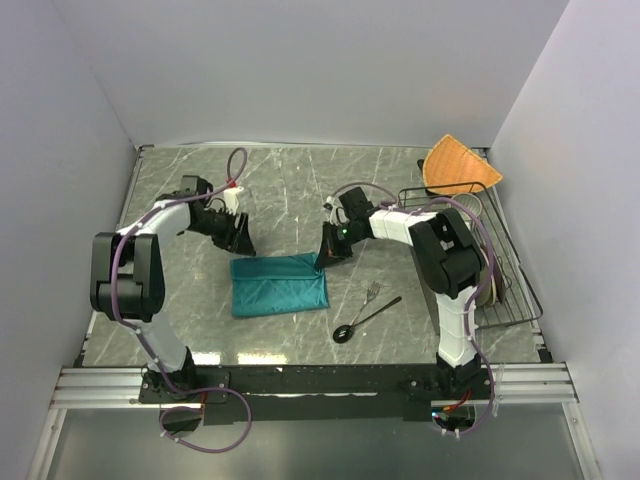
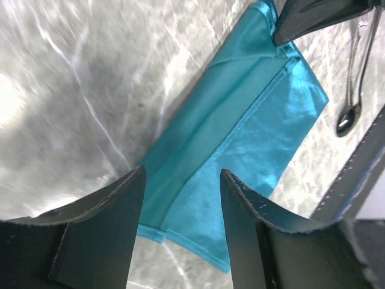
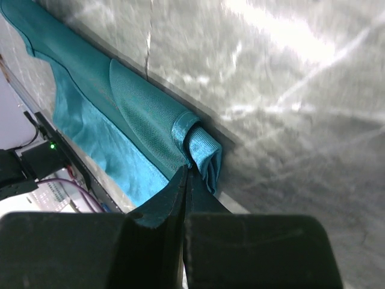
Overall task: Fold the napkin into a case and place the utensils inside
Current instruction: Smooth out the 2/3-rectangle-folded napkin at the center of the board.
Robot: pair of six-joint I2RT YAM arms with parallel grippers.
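On counter (image 1: 300,190), napkin (image 1: 278,284) lies folded, flat rectangle. At napkin's far right corner we see right hand (image 1: 327,256) clenched on cloth. Over napkin's far left corner, left hand (image 1: 241,240) released, empty. Fork (image 1: 372,294) and spoon (image 1: 365,320) near napkin's right edge. Risks, we judge: one-sided pull drags fold open; dragged cloth knocks utensils.

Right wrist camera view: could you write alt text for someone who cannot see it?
The right gripper, its dark jaws pressed together, pinches a bunched corner of the teal napkin. The rest of the folded cloth stretches away to the upper left across a grey marbled table.
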